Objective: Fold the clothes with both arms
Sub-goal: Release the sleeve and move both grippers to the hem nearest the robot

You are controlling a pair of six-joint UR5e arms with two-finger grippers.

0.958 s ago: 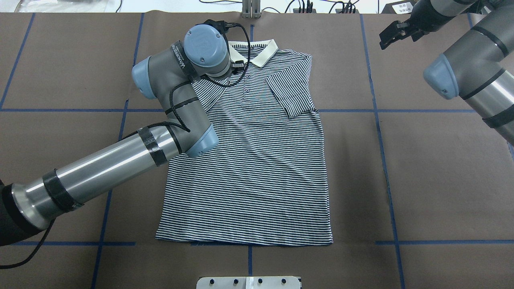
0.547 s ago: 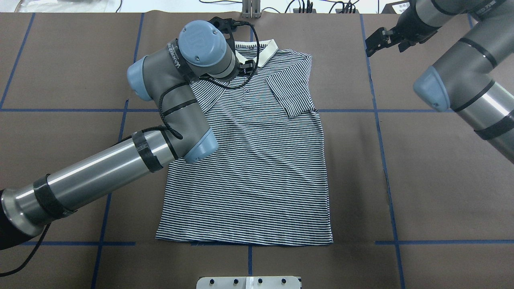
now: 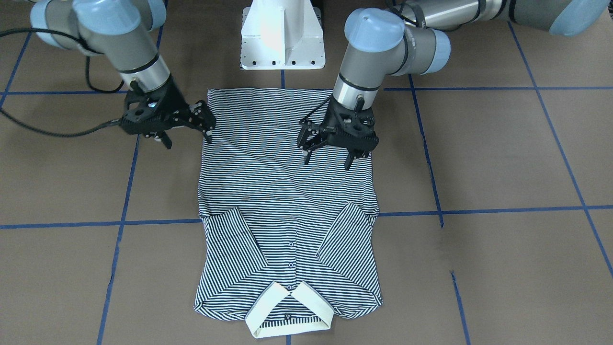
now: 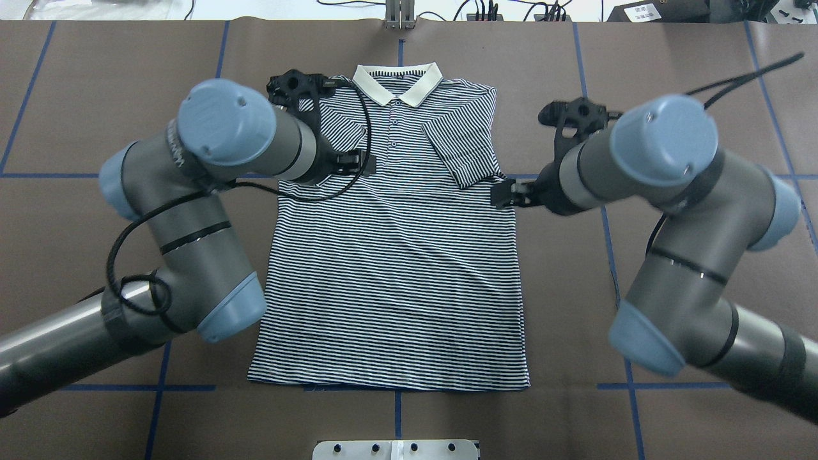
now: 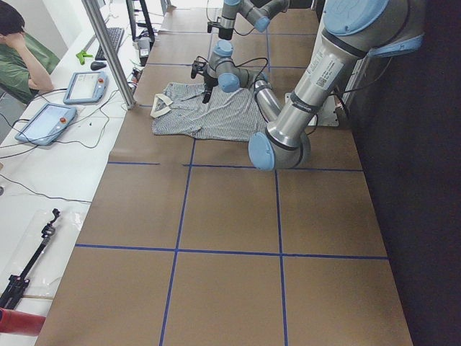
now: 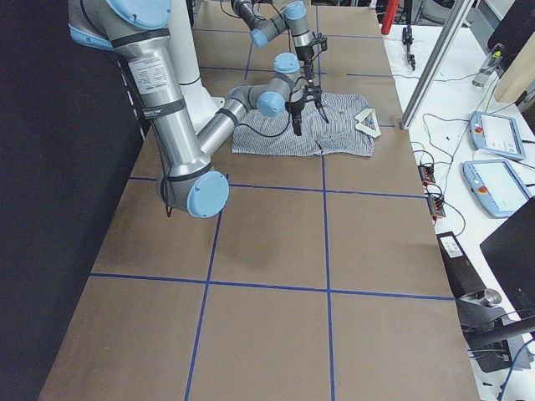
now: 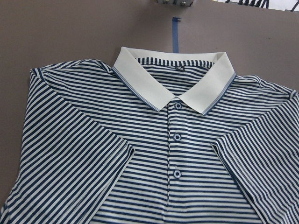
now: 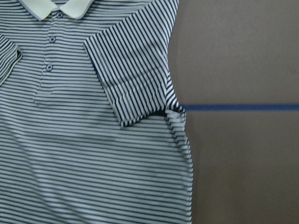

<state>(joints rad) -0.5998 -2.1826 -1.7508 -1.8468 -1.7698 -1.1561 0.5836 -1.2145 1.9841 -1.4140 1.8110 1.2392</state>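
Note:
The striped polo shirt (image 4: 396,268) lies flat and face up on the brown table, its cream collar (image 4: 397,82) at the far end and both short sleeves folded in onto the chest. My left gripper (image 3: 328,157) hangs open above the shirt's left half, level with the sleeves, holding nothing. My right gripper (image 3: 187,142) is open at the shirt's right edge, one fingertip over the cloth and the other over bare table. The left wrist view shows collar and placket (image 7: 176,137); the right wrist view shows the folded right sleeve (image 8: 133,79). No fingers appear in either.
The white pedestal base (image 3: 282,38) stands at the near end behind the hem. Blue tape lines (image 4: 677,176) grid the brown table cover. Cables and plugs (image 4: 486,11) lie along the far edge. A seated person (image 5: 21,43) and tablets (image 5: 47,122) are at a side desk.
The left arm has drawn back from the collar toward the shirt's middle. The right arm has swung in from the far right corner to the shirt's right edge.

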